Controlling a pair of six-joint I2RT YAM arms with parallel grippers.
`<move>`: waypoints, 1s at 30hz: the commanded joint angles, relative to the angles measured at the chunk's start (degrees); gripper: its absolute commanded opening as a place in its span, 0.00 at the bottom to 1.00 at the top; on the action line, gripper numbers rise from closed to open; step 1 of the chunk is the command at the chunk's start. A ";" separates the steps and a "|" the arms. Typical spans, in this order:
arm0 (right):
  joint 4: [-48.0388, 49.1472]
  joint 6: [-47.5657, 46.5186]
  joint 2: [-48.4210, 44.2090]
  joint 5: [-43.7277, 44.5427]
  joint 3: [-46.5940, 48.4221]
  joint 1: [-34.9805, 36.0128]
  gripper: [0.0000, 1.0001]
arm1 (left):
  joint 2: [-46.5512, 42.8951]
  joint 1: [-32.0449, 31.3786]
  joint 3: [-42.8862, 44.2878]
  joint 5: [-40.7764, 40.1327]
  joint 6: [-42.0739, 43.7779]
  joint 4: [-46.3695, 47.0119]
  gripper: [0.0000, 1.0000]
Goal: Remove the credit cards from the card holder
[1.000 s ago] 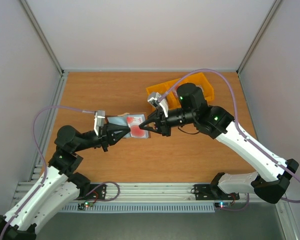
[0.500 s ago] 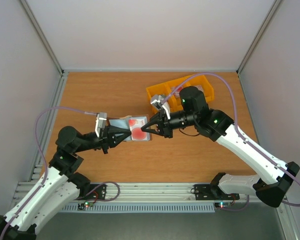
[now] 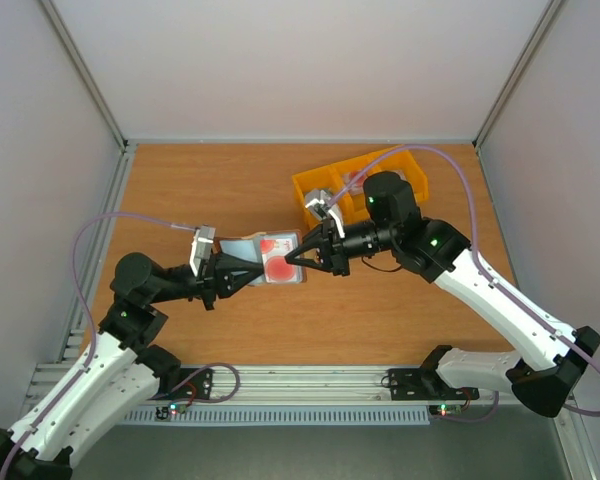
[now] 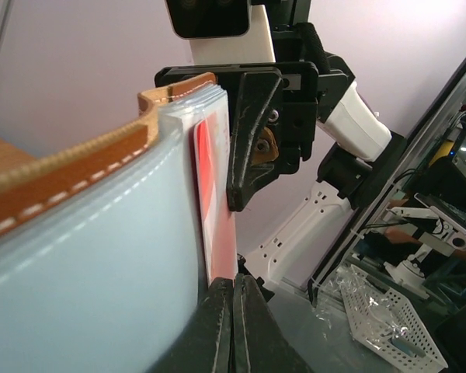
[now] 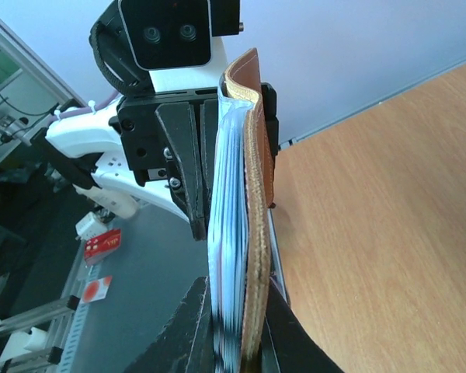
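Two grippers meet nose to nose over the table [image 3: 180, 190]. On the left, our left gripper [image 3: 263, 268] has its jaws pressed together just beside a red credit card [image 4: 214, 194]. The card stands close to those jaws, flat against the grey-blue lining of the card holder [image 4: 78, 256]. From the opposite side, our right gripper [image 3: 290, 262] is clamped on the card holder, leather and lining wedged between its jaws. Behind that gripper's wrist sits a yellow bin [image 3: 320, 186].
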 commanded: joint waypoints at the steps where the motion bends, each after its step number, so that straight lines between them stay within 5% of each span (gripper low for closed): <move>1: 1.92 0.12 1.63 -3.06 2.05 -0.04 0.02 | 0.82 -0.23 0.19 1.49 0.80 5.05 0.00; 8: 5.85 0.98 3.03 -6.63 2.42 1.48 0.02 | 0.90 -0.23 0.90 -4.26 -2.89 1.81 0.27; 15: 6.73 1.34 3.58 -10.94 2.47 2.41 0.02 | 2.51 -0.06 2.07 -1.71 -4.24 3.70 0.33; 24: 1.39 -2.70 0.94 -5.53 3.60 2.72 0.02 | 0.83 1.76 6.34 3.68 -2.91 -1.55 0.39; 30: 0.86 -1.75 0.44 -5.09 4.09 2.79 0.01 | 0.83 1.79 6.71 -1.83 -2.47 -3.06 0.41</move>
